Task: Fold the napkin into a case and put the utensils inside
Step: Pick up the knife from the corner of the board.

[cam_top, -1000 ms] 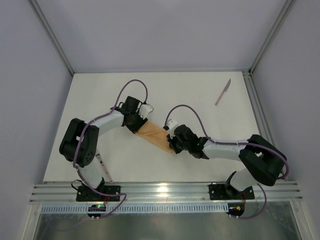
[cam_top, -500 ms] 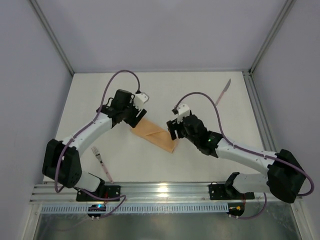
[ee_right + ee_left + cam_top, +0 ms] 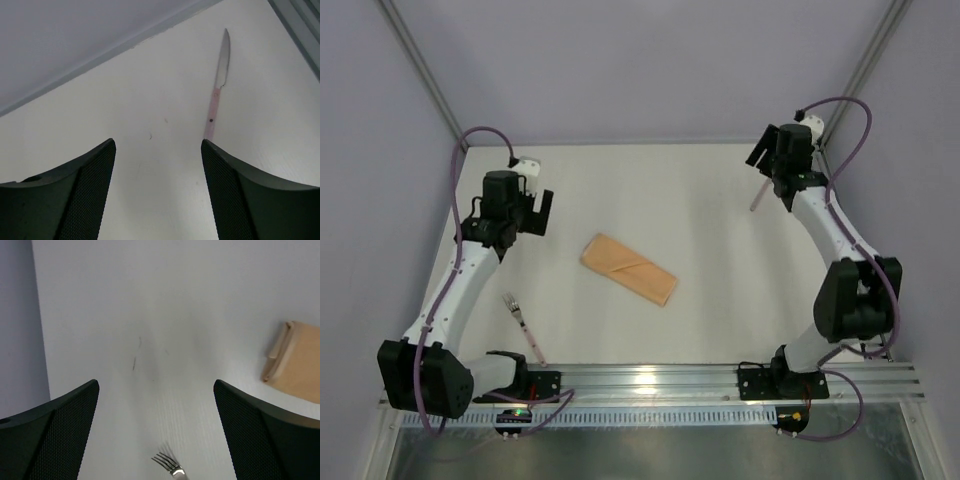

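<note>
Arms spread apart, jaws open; case (image 3: 628, 269) between.

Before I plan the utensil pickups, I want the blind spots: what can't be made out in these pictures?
Slim pale pink fork: left wrist view, only tines show; bottom edge cuts the handle.
Slim pinkish-grey knife: top view, the right tool covers its blade tip.
Folded peach-orange cloth case: left wrist view, right edge cuts it; top view, too small to tell its opening.
</note>
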{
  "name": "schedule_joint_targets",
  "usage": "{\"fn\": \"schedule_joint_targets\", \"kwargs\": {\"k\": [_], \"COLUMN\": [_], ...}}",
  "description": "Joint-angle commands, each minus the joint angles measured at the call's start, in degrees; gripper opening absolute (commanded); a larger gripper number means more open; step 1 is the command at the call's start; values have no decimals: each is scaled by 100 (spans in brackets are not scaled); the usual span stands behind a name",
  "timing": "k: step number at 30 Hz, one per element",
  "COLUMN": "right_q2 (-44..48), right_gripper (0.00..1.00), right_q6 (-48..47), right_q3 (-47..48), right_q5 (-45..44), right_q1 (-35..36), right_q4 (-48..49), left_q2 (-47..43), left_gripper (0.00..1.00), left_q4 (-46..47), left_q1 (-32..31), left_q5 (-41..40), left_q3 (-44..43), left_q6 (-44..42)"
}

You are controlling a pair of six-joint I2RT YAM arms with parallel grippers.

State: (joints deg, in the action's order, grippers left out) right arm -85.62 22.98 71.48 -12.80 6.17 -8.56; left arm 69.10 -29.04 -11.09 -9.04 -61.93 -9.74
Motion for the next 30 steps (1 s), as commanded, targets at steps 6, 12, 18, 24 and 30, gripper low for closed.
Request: {"fn": "schedule_joint_targets", "kwargs": {"k": [6,12,18,24,30], "right_q2": [-3308,-4849,-5113,-5841,-5992], "right_gripper": [62,50,50,53,47], "right_q6": [392,-153,-303,-426,-523], "right_q3": [3211,4857,5050,5806,5683], "right_q5": [-230,-584,-452,-39,180], "right_q1": [-811,-811,-811,-811,-820], "right_q4": [-2840,-3943,-3916,-4689,-4725], "left_q2": [-28,-160,-257,-292,-283], "left_gripper": [99,99,99,99,99], "left_q4": [-58,38,82,82,56], "left_q1": [353,353,353,353,362], "left_q5": [-986,-907,-757,-757,-713], "left_q3": [-171,-56,23,-12,-12], "left_q6": [649,570,517,482,473]}}
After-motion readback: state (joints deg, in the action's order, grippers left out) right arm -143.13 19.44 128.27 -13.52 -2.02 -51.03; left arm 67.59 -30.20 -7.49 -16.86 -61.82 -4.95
